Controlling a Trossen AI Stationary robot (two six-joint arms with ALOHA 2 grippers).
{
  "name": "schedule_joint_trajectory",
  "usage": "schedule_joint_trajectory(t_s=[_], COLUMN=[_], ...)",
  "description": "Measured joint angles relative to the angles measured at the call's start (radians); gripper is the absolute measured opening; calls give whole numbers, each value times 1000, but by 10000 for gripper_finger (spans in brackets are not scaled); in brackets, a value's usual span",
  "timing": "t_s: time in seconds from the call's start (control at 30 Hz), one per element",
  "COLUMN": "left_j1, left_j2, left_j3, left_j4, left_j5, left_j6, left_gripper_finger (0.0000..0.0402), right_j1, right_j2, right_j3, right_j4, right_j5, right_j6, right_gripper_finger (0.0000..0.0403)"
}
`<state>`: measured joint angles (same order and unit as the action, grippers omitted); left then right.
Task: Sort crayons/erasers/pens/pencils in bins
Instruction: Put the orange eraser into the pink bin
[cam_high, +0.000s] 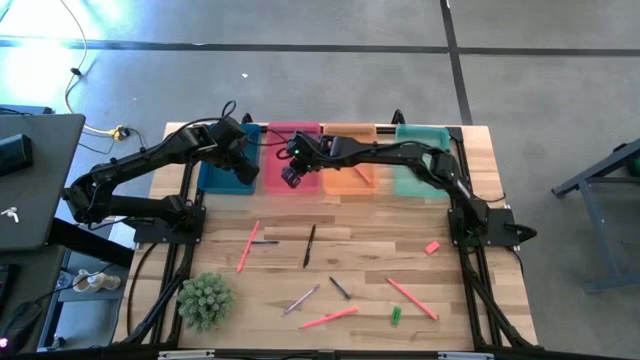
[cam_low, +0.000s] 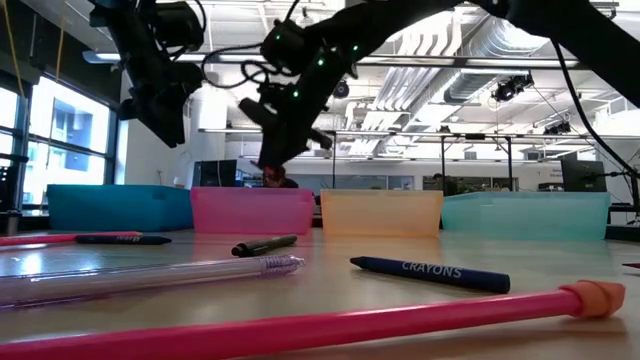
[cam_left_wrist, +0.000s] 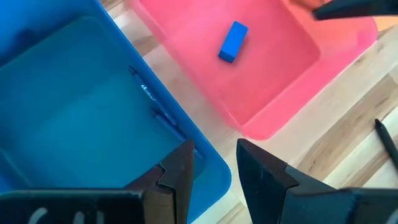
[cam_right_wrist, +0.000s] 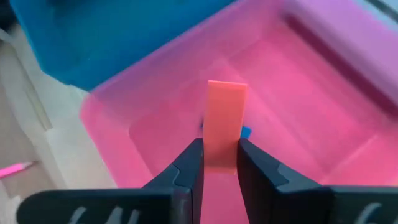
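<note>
Right claw over the pink bin, clamped on a red eraser standing upright between the fingers; arm stretched from the right side across the orange bin toward the far row. Left claw above the near edge of the blue bin, fingers slightly apart with nothing between them; arm bent in from the left side.

Blue eraser lying inside the pink bin. Dark pen lying in the blue bin. Four bins in a row along the far edge of the tabletop: blue, pink, orange, teal bin.

On the near tabletop, well apart: pink eraser toward the right, green eraser nearer the front, pink pencils, a dark pen and a navy crayon scattered between. Small green plant at the front left corner.

Beyond: grey floor with dark lines, a black case at the left edge, and in the low view a large hall with exposed ceiling ducts and windows on the left.
</note>
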<state>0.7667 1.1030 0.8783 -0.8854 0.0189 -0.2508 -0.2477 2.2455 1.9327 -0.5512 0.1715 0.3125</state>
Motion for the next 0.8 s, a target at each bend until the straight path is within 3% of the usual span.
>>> schedule_joint_trajectory(t_s=[0.37, 0.8], left_j1=[-4, -9], left_j2=[6, 6], left_j3=[0, 0], left_j4=[0, 0], left_j5=[3, -1], left_j6=[37, 45], left_gripper_finger=[110, 110], right_j1=[16, 13], right_j2=[82, 91], right_j3=[0, 0], right_j4=[-30, -69], right_j5=[-27, -38], right_j6=[16, 47], right_gripper_finger=[67, 76])
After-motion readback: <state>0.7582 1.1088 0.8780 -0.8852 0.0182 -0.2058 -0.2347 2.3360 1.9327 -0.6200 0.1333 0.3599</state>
